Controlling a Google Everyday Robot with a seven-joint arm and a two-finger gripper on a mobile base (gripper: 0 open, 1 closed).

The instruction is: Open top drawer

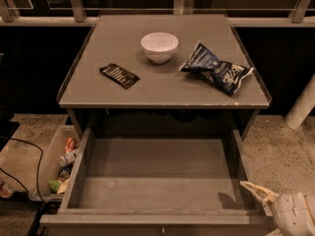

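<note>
The top drawer [157,181] is a wide grey drawer pulled far out from under the grey counter [162,90]. Its plain grey inside is empty. Its flat front [157,220] runs along the bottom edge of the view, and a bit of the knob [162,230] shows at its centre. My gripper [256,191] is at the lower right, beside the drawer's right front corner, apart from the knob. Pale fingers [253,187] point toward the drawer's right wall.
On the counter stand a white bowl [159,46], a dark flat packet [119,75] and a blue chip bag [216,72]. A clear bin [51,163] of snacks sits on the floor at left, with a black cable [24,154] nearby. A pale post [301,104] stands at right.
</note>
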